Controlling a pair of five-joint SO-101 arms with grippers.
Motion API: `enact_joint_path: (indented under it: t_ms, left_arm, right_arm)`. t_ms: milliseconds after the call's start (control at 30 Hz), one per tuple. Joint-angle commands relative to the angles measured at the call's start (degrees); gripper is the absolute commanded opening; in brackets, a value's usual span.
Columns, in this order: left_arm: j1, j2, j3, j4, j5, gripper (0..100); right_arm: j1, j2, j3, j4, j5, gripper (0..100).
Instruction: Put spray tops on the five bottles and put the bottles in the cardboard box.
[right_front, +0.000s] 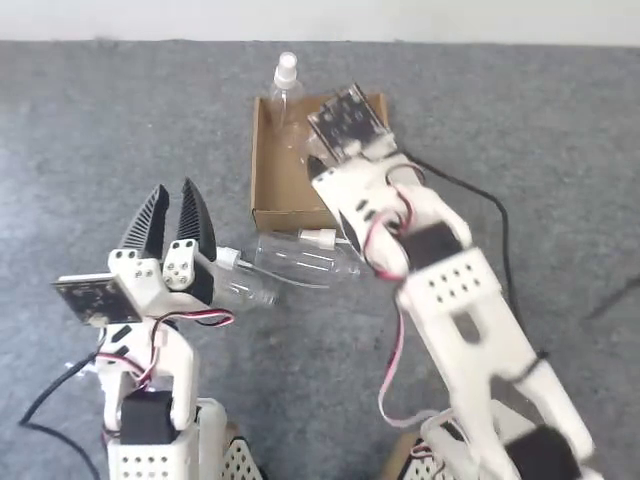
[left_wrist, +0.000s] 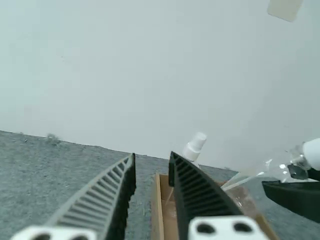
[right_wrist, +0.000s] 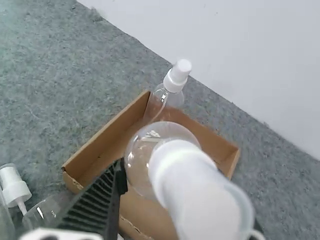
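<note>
My right claw (right_wrist: 165, 185) pinches a clear spray-topped bottle (right_wrist: 145, 150) over the cardboard box (right_front: 262, 170), probably to set it beside the standing bottle (right_front: 285, 85) in the far corner. My left claw (right_front: 175, 190) hovers, spread and empty, near the lying bottles (right_front: 300, 265) just outside the box.

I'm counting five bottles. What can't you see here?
- High view: the white right arm covers much of the brown cardboard box.
- High view: clear plastic bottles on the grey carpet overlap, partly under it; number unclear.
- Right wrist view: the held clear white-topped bottle blocks the box floor.
</note>
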Motion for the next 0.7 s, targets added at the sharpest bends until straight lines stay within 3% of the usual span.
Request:
enact_joint_path:
  t_ms: [0, 400, 667]
  left_arm:
    - [-0.4, 0.4, -0.1, -1.6, 0.5, 11]
    - [-2.4, 0.4, 0.4, -3.0, 0.6, 11]
    - [-3.0, 0.4, 0.7, -4.4, 0.6, 11]
  right_arm:
    - [0.2, 6.9, -11.4, -1.2, 0.6, 6.5]
    - [-1.4, 30.5, -30.2, -1.0, 0.7, 6.5]
    - [-1.3, 38.5, -36.0, 0.5, 0.7, 6.5]
